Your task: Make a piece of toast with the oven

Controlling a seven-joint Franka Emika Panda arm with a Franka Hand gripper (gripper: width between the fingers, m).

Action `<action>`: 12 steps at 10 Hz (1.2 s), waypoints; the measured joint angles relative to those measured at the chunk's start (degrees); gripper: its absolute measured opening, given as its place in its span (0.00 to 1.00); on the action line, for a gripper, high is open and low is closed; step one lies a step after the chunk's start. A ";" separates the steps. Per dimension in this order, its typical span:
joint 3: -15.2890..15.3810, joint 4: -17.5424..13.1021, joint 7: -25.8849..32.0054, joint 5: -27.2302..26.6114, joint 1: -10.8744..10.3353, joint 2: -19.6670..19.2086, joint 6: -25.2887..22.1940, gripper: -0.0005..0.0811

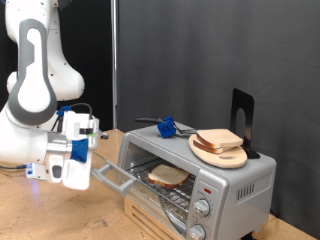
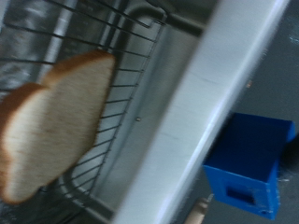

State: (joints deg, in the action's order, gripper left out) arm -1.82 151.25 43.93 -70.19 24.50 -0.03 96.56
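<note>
Arm (image 1: 35, 80) at left of the exterior view: glossy white rounded shells, dark grey inlay along the link. Gripper (image 1: 75, 150) boxy white with blue parts and thin cabling. Wrist view: none of it visible.

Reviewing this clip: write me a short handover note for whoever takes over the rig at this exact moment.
Gripper: at the exterior view's left, level with the open oven door's edge; whether the jaws are open or shut cannot be seen, and nothing shows between them.
Piece of toast: lying flat on the wire rack inside the oven; the wrist view shows it pale, with a tan crust.
Other slices: stacked on a round wooden board on the oven's top, beside a blue object.
Done: bread is loaded on the rack.
Left: the door stands open; the knob settings cannot be read.
</note>
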 joint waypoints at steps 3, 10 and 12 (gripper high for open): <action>3.15 3.01 -4.27 -3.11 -2.06 5.72 0.83 0.99; 2.58 5.86 -11.68 7.05 1.80 12.08 6.05 0.99; 2.39 5.62 -11.82 7.15 1.84 11.89 4.89 0.99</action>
State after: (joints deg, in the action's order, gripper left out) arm 0.57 156.87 32.11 -63.04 26.34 11.86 101.45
